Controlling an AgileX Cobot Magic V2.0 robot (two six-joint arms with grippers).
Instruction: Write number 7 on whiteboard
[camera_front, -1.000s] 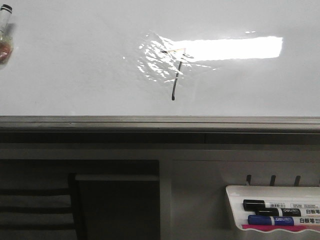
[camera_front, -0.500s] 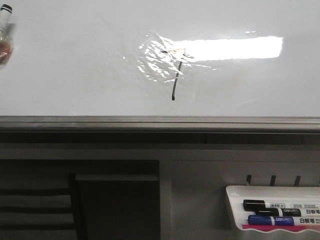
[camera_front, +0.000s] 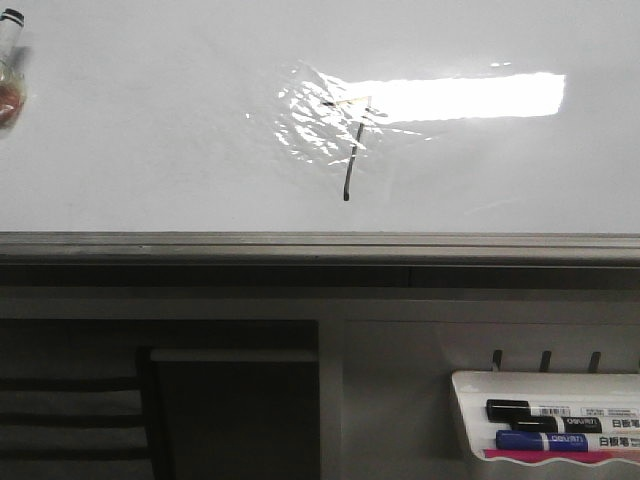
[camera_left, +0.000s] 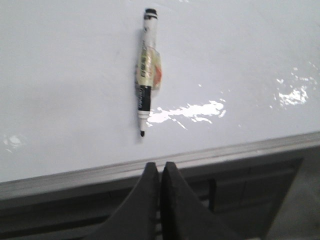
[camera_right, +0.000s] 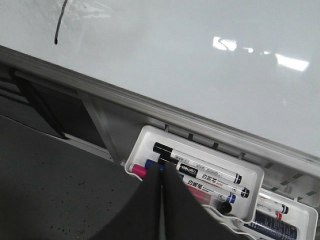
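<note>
With the number 7 (camera_front: 350, 150) drawn on the whiteboard (camera_front: 150, 150), both empty hands, left hand (camera_left: 160, 172) and right hand (camera_right: 161, 172) pressed together, should retreat without smearing it.

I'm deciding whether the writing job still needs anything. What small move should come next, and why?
Probably just hold both arms back. The number 7 is already drawn on the whiteboard, the marker lies released on the board, uncapped, and the left gripper and right gripper are shut and empty.
</note>
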